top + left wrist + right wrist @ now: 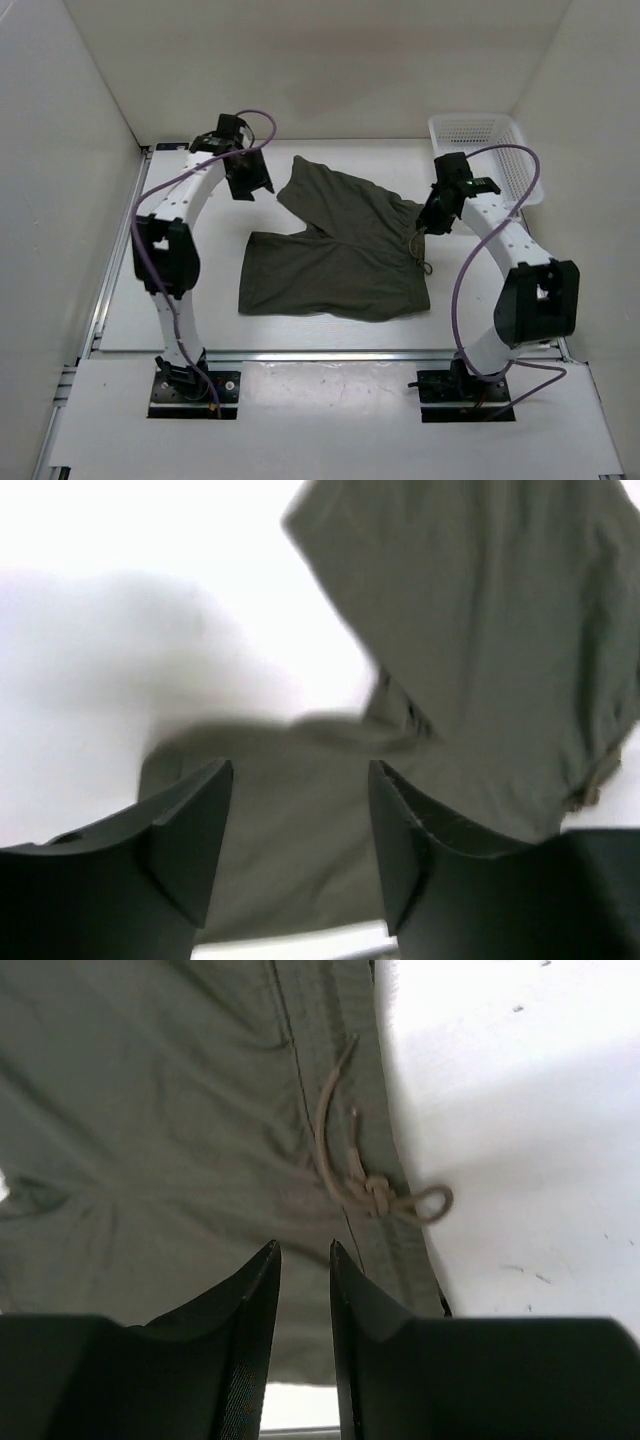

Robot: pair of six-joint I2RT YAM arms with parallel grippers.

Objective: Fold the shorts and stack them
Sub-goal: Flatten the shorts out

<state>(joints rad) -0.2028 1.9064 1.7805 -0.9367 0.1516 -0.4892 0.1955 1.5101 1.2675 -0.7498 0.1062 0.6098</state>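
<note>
Across the overhead view, the shorts [335, 255] lie spread on the white table [350, 160] between the two arms, waist toward the right, one leg flat to the near left and the other angled off toward the far left; the tan drawstring [424, 255] shows only as a thin squiggle at the waist edge; the left gripper [252, 180] hangs just beside the tip of the far leg, and the right gripper [428, 220] hangs over the waist, though from up here neither pair of fingers can be read; a white mesh basket [480, 135] sits in the far right corner, its near side partly crossed by the right arm and a purple cable [535, 175]; at the left wrist, the picture is soft and blurred, yet the left gripper [300, 770] plainly has its fingers [190, 820] spread apart and released, gripping nothing, with the shorts [480, 630] below and beyond them and bare table [120, 610] to the left; the garment runs off the top and right edges; at the right wrist, the right gripper [303, 1248] has its fingers [245, 1320] parted by only a slim gap with nothing in it, raised over the shorts [150, 1110]; the drawstring [375, 1195] lies knotted in a small bow along the waistband, one loop spilling onto the table [520, 1110]; the rest of the fabric is cut off at the left and top.
</note>
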